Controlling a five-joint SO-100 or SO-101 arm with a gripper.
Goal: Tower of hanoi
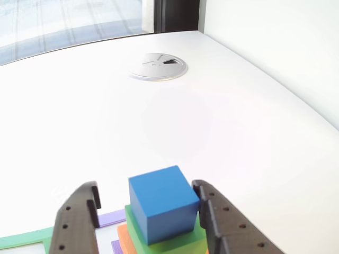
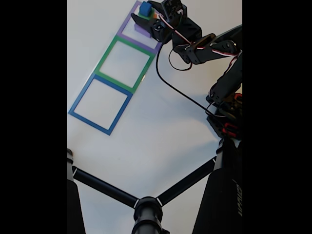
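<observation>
A blue cube (image 1: 161, 203) sat on top of a stack, on a green block (image 1: 175, 242) with an orange one (image 1: 125, 239) showing beneath it at the left. The gripper (image 1: 146, 203) stood around the cube with its black fingers (image 1: 79, 222) spread wide, one well clear on the left of the other view, the other just beside the cube's right face; whether that one touched it I could not tell.

In the fixed view the stack (image 2: 145, 10) stood inside the purple frame (image 2: 127, 37), the farthest of three square frames laid in a row on the white surface (image 2: 161, 131). The green frame (image 2: 104, 61) in the middle and the blue frame (image 2: 78, 100) nearest held nothing but bare surface. The arm (image 2: 214, 48) reached in from the right, a black cable (image 2: 168, 80) looping under it.

A round metal grommet (image 1: 159, 67) was set into the surface beyond the stack. Black tripod legs (image 2: 112, 190) crossed the bottom of the fixed view.
</observation>
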